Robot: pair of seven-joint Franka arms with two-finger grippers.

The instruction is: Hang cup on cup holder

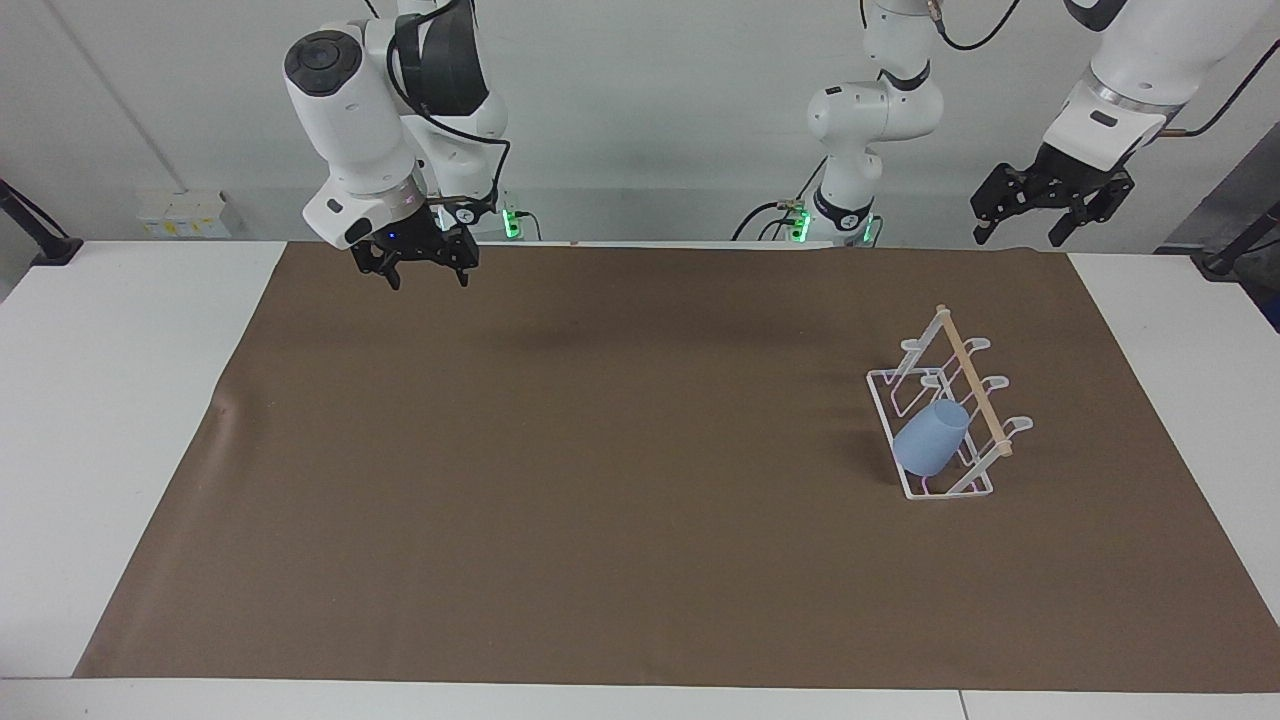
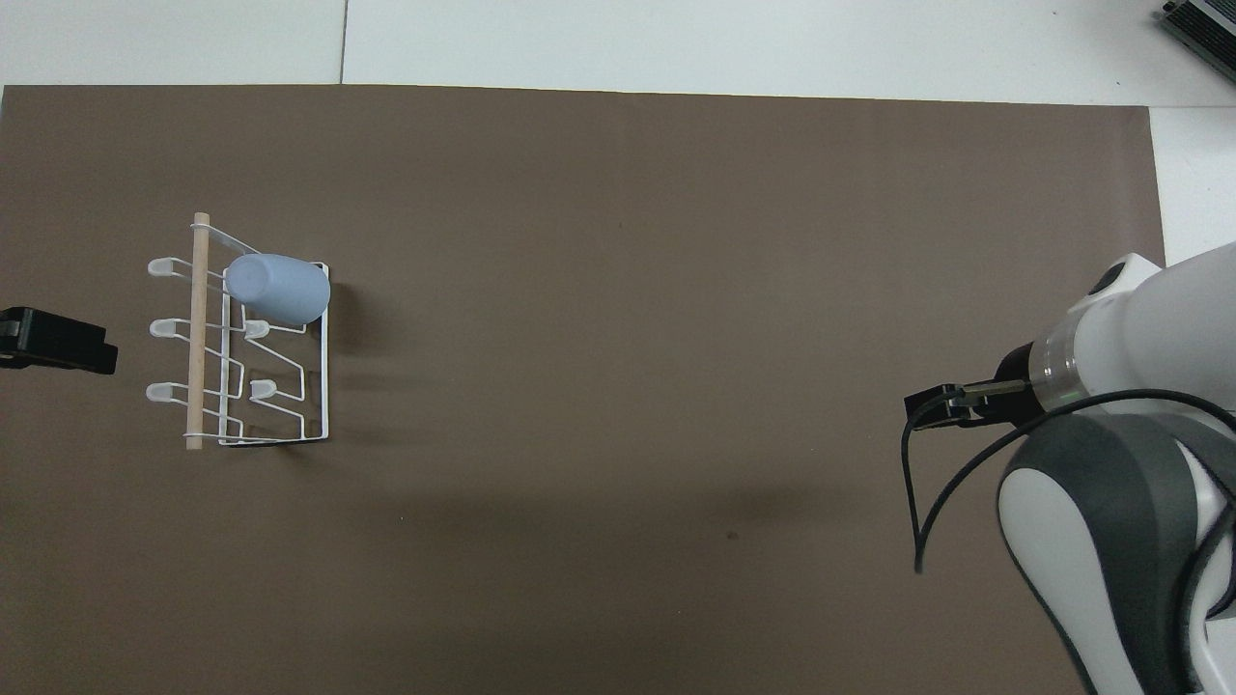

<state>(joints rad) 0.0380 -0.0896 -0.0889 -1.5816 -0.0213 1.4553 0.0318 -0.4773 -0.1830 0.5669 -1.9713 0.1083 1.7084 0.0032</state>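
We see the left gripper (image 1: 1030, 215) raised high over the robots' edge of the table at the left arm's end, its forearm slanting down from above and its fingers spread apart and empty. The right gripper (image 1: 420, 268) hangs high over the brown mat (image 1: 560, 480) near the corner at the robots' edge toward the right arm's end, wrist pointing down, fingers parted with nothing between them.

The cup (image 1: 931, 438) sits tilted on a prong of the cup holder (image 1: 945, 415), its closed base slanting up toward the wooden rod (image 1: 973, 381) and its mouth toward the rack's base, at the end of the rack farthest from the robots. The cup holder stands on the mat toward the left arm's end of the table, about midway between the robots' edge and the edge away from them.

The whole middle of the mat lies open between the rack and the right arm's end. White tabletop (image 1: 110, 400) borders the mat at both ends. We can read no label or writing anywhere.
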